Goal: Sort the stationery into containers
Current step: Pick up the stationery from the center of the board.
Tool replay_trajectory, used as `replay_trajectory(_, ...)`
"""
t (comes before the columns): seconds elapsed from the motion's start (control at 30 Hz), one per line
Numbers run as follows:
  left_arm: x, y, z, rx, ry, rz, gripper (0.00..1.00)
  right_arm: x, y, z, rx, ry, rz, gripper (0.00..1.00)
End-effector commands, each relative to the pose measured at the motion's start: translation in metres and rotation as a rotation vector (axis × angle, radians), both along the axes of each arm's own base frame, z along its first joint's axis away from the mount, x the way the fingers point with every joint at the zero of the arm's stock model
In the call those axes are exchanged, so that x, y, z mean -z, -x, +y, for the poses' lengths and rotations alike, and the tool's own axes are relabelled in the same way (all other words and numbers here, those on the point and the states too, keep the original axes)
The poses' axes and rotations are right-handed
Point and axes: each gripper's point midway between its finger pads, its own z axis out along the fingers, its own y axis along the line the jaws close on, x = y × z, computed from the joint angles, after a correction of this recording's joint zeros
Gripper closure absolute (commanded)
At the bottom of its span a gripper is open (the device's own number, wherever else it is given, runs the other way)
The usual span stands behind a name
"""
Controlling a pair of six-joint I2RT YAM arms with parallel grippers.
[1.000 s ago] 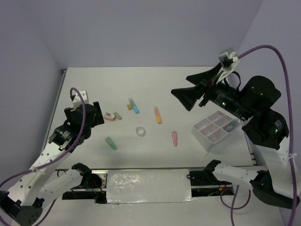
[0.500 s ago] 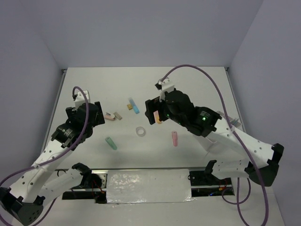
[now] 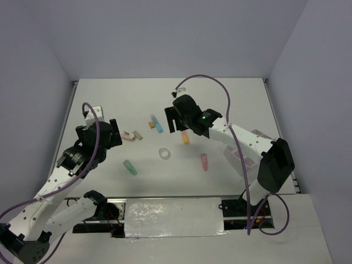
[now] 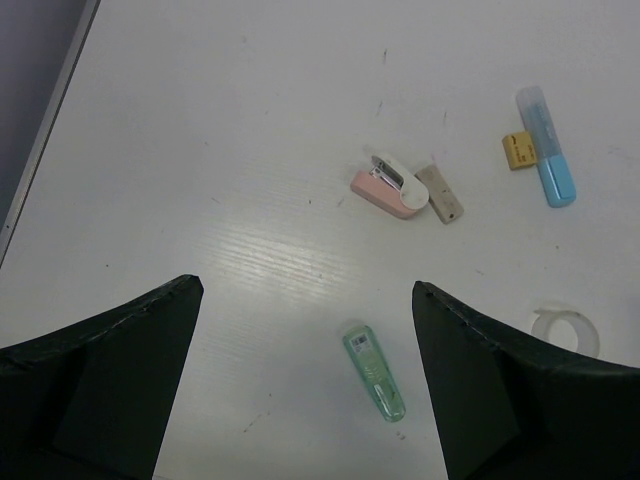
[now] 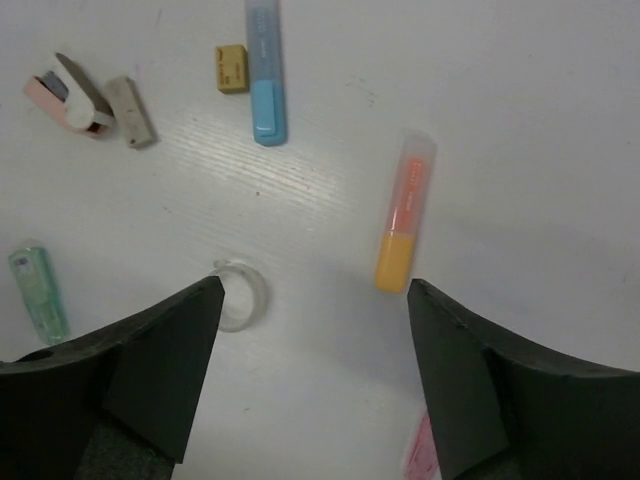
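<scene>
While spread wide and empty, right claw (image 5: 315,292), orange marker (image 5: 405,212) just ahead of its gap, off-centre.

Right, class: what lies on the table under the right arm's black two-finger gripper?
Below the open right gripper: white table, a clear tape ring by one finger, an orange capped marker by the other. A pink item is mostly covered by that finger.

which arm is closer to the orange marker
Right. The right arm holds open jaws well above the table near the orange marker; the left arm is far to its left, past the tape ring.
</scene>
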Motion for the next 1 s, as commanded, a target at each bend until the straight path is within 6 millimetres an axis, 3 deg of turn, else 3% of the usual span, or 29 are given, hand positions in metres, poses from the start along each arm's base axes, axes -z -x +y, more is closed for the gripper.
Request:
replay_trajectory(0.0,-0.019,-0.003,-0.002,0.005,0.044,-0.067,0.01,-0.011,-0.002,0.012,-0.044,-0.068,-0.003,0.23)
replay_trajectory(0.2,-0.017,-0.010,-0.016,0.047,0.071,-0.039,0.01,0.028,0.032,0.036,-0.159,-0.111,0.129,0.48)
replay_trajectory(0.33,-0.012,-0.010,-0.032,0.129,0.108,-0.021,0.00,0.054,0.041,0.041,-0.160,-0.088,0.168,0.51)
replay_trajectory(0.53,-0.018,-0.010,-0.055,0.167,0.232,0.002,0.01,0.087,0.044,0.048,-0.175,-0.045,0.238,0.53)
replay_trajectory(0.8,-0.011,-0.011,-0.064,0.191,0.270,0.015,0.00,0.087,0.045,0.049,-0.169,-0.045,0.228,0.52)
replay_trajectory(0.97,0.021,-0.015,-0.087,0.218,0.358,0.100,0.04,0.071,0.040,0.035,-0.126,-0.021,0.182,0.50)
